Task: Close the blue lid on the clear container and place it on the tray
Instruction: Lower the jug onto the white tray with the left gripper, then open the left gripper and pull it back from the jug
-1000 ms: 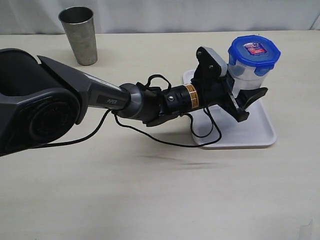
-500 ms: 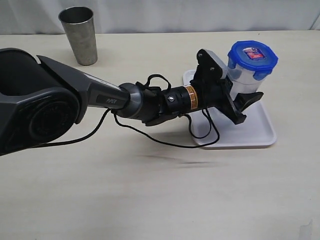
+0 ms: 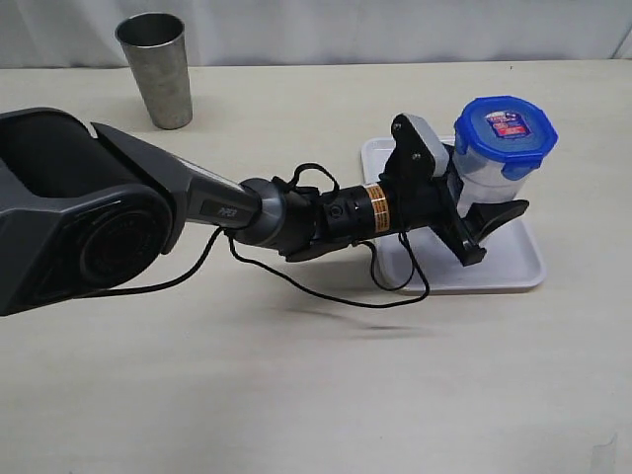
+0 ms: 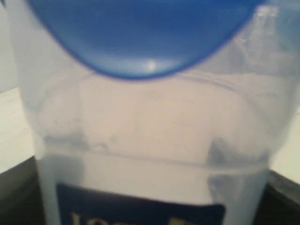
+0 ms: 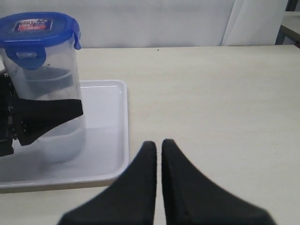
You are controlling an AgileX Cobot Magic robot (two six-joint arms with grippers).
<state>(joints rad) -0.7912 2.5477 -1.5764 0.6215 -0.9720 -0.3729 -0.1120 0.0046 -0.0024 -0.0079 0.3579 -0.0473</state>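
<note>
Clear container (image 3: pixel 486 186) in left hand (image 3: pixel 504 197); tray (image 3: pixel 513 269) contact hard to judge.

In the left wrist view the tall clear plastic container (image 4: pixel 150 140) fills the frame, out of focus, with its base cut off. Its dark label (image 4: pixel 140 206) is cropped by the frame edge and its print is unreadable. In the exterior view the left gripper (image 3: pixel 492 193) hides the container's lower part and a stretch of the flat white plastic tray (image 3: pixel 513 267). The sticker (image 3: pixel 507 120) on the blue rounded-square plastic lid (image 3: pixel 479 138) is too small to read.

grey metal cup (image 3: pixel 156 69) on table (image 3: pixel 296 395)
</note>
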